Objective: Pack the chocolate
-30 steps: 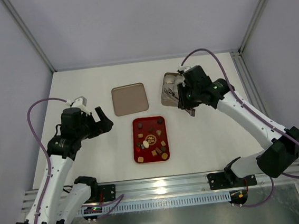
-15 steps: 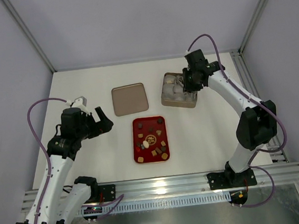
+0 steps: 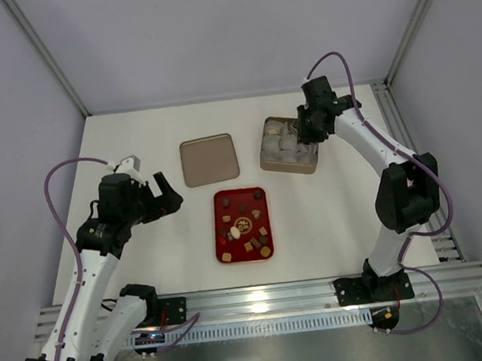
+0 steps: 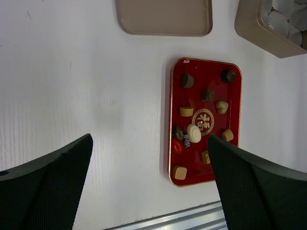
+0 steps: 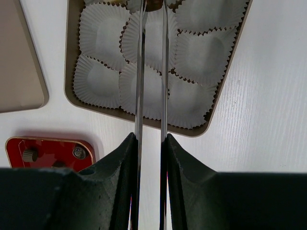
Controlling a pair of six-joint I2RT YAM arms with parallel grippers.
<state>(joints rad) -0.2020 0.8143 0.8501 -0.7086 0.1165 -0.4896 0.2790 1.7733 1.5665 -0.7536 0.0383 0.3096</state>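
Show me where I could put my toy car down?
Bare table lies right of the red tray, on the tin's near side. More sits behind the lid, at the far edge. Crowded: the tray with chocolates, the tin with paper cups under the tweezers in the right claw, and the narrow gap between them.

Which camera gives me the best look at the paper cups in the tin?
Right wrist: the paper cups fill the frame, crossed only by the tweezers. The top view shows them tiny; the left wrist view catches only a corner of them.
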